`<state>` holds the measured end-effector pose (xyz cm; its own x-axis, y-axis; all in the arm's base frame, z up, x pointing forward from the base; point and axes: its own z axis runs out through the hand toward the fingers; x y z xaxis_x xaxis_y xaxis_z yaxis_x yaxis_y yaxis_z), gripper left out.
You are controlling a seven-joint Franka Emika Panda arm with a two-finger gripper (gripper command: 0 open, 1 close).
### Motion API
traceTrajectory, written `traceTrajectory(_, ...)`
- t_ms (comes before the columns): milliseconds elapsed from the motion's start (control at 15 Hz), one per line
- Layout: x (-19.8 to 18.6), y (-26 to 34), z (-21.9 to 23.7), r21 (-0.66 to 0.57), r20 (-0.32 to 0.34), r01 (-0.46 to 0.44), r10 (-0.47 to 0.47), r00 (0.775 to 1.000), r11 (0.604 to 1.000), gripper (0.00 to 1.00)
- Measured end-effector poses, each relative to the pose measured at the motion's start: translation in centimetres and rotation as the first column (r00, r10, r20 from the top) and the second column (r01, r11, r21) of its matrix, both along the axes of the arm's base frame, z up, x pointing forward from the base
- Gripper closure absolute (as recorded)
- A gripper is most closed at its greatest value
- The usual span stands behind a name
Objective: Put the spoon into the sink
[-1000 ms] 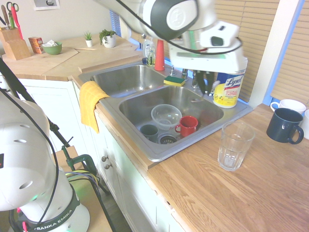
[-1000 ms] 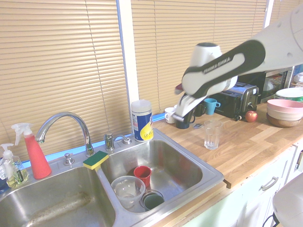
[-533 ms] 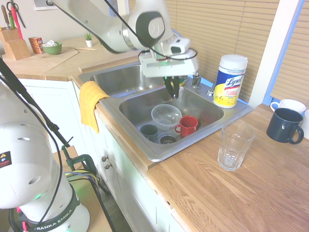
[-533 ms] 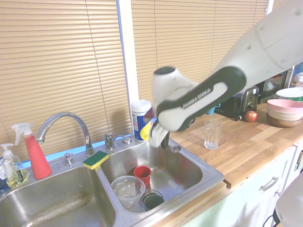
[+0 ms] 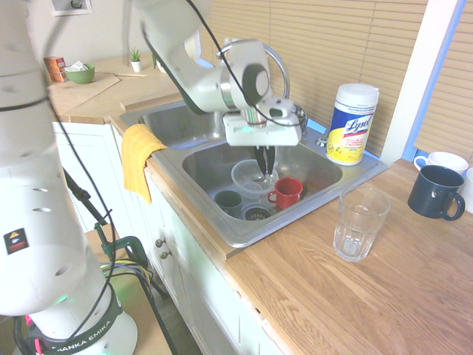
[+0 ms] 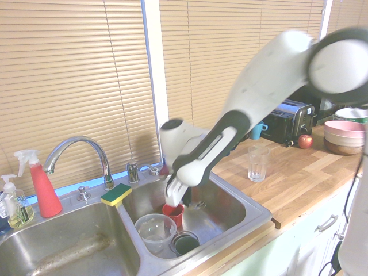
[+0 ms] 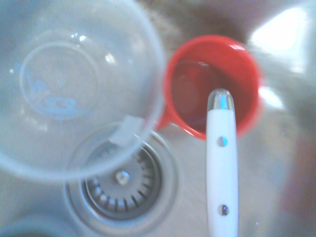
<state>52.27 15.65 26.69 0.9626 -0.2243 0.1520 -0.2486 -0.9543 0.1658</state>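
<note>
I have the hand (image 5: 264,164) closed tight on the spoon (image 7: 221,163), pointing steeply down into the right-hand basin of the sink (image 5: 244,231). I grip it by the handle near the neck, I judge, since the wrist view shows the white riveted handle sticking out, its metal-capped tip over the mouth of the red cup (image 5: 286,192). The clear plastic bowl (image 5: 252,177) sits just beside that cup, above the drain strainer (image 7: 120,180), with a dark green cup (image 5: 228,200) nearer the front wall. I hold it roughly level over the crockery. Letting go here would likely drop it into the red cup, which is inside the basin anyway.
</note>
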Motion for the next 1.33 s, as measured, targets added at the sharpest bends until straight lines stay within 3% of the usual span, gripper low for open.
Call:
traceTrajectory(333,3.5,-2.4,-6.7,-0.04,-0.063,0.057,-0.059,0.996,0.998,1.0)
traceTrajectory(400,3.4,-2.6,-7.5,-0.048,-0.074,0.06,-0.063,0.995,0.997,0.0)
traceTrajectory(1000,3.1,-2.8,-9.0,-0.067,-0.103,0.062,-0.069,0.992,0.996,0.0)
traceTrajectory(1333,3.0,-2.1,-8.1,-0.069,-0.075,0.026,-0.031,0.997,0.997,0.0)
